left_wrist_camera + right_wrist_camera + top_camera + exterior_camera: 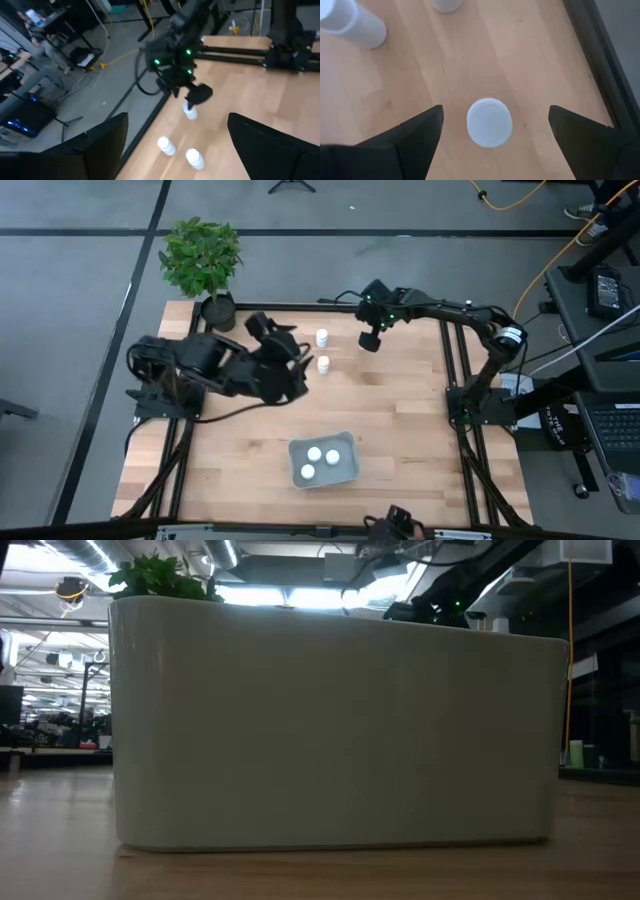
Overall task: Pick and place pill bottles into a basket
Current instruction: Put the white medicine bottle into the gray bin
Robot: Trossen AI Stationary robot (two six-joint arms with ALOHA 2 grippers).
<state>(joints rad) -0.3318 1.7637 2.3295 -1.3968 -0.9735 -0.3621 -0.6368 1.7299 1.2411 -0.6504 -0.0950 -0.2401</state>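
From above, we see the right gripper [371, 340] hanging over the far part of the table [240, 450], with two pill bottles [322, 338] standing just beside it toward the left arm, while a third bottle is hidden under it in this view; the left gripper [296, 365] waits just on the other side of these two bottles; the basket [323, 477] lies well apart from both grippers, at the near edge, and holds three bottles [314, 454] already. In the low view, the basket wall [330, 730] fills nearly everything, and we cannot see any bottle there; only the leaves of a plant [160, 578] and parts of a dark robot arm show above the rim. In the left wrist view, the left fingers [100, 145] are spread wide and empty, and the right gripper [197, 95] hangs directly over a third bottle [190, 113], with the other two nearer to the left gripper. In the right wrist view, the right fingers [420, 132] are released and wide apart, and this bottle [489, 122] stands upright between them, not yet touched. We judge that the step in hand is the descent for the fourth pick; the next move calls for lowering straight down, then closing on the bottle without tipping it. We can read no label, brand or writing on any bottle.
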